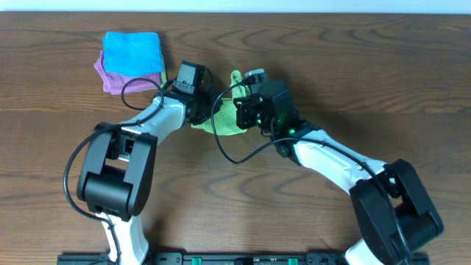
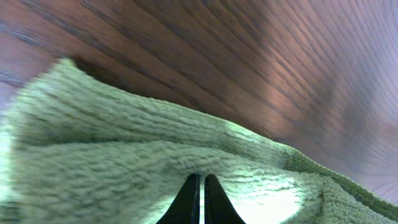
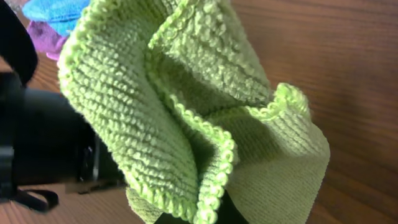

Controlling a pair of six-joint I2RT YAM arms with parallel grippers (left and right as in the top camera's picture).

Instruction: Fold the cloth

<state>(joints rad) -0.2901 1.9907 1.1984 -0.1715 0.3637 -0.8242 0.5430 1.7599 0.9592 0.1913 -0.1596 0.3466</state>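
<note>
left pincer: left gripper [image 2: 199,179] has its fingers pressed together, tips sunk in the pile, so clamped on the cloth [image 2: 124,155] by my reading
right pincer: right gripper [image 1: 241,112] has its fingers buried under bunched fabric in its wrist view; they are together
cloth position: mid-table between the two arms, crumpled, with one hemmed edge curled back on itself; part of it stands up off the wood, part lies flat
fold status: not yet a fold, just a wad, and no corner is visibly matched to another
risk 1: the thin pinch at the left tips could slip if the arms pull apart, dropping that side
risk 2: the doubled hem at the right side may mean two layers are caught, so the fold could come out skewed or lumpy
risk 3: the arms sit very close together; the wrists could knock, or the black cable [image 1: 218,136] looping just beside the fabric could snag
table: brown wood table [image 1: 368,66], bare around the arms
far corner: blue folded cloth [image 1: 132,50] stacked on purple folded cloth [image 1: 109,79], well apart from the work, low risk of disturbance
</note>
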